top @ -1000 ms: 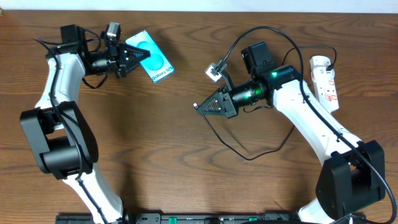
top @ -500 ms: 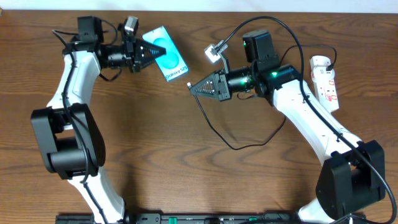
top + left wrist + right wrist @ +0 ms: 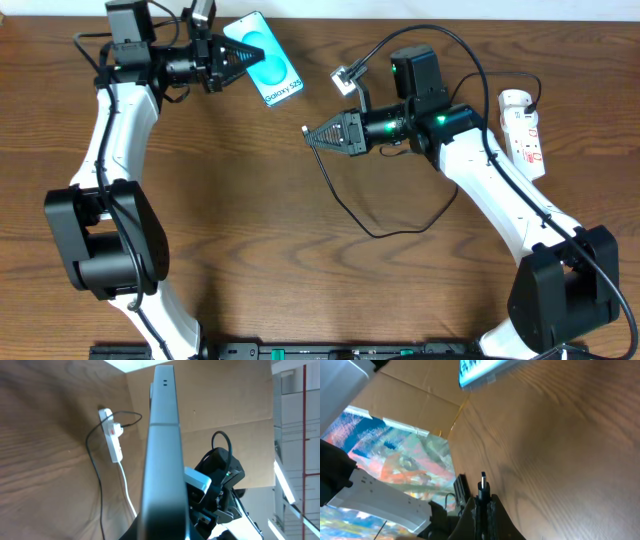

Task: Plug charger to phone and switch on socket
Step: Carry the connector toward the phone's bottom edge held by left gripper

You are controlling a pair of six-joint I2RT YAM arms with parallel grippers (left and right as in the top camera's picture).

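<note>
My left gripper (image 3: 222, 63) is shut on the phone (image 3: 265, 71), a slim teal-screened smartphone with a white label strip, held above the table at the back. In the left wrist view the phone (image 3: 162, 460) shows edge-on between the jaws. My right gripper (image 3: 312, 133) is shut on the charger's black connector tip (image 3: 483, 482), which points left, right of and below the phone. The black cable (image 3: 375, 228) loops across the table to the white socket strip (image 3: 523, 130) at the far right, which also shows in the left wrist view (image 3: 112, 437).
A white adapter (image 3: 513, 99) sits at the socket's far end, with a white cord (image 3: 127, 492) trailing from the strip. Brown wooden table (image 3: 300, 270) all around. Cardboard wall (image 3: 225, 405) behind the table.
My left gripper has lifted the phone farther back and slightly right. My right gripper has moved left and up with the connector, closer to the phone.
</note>
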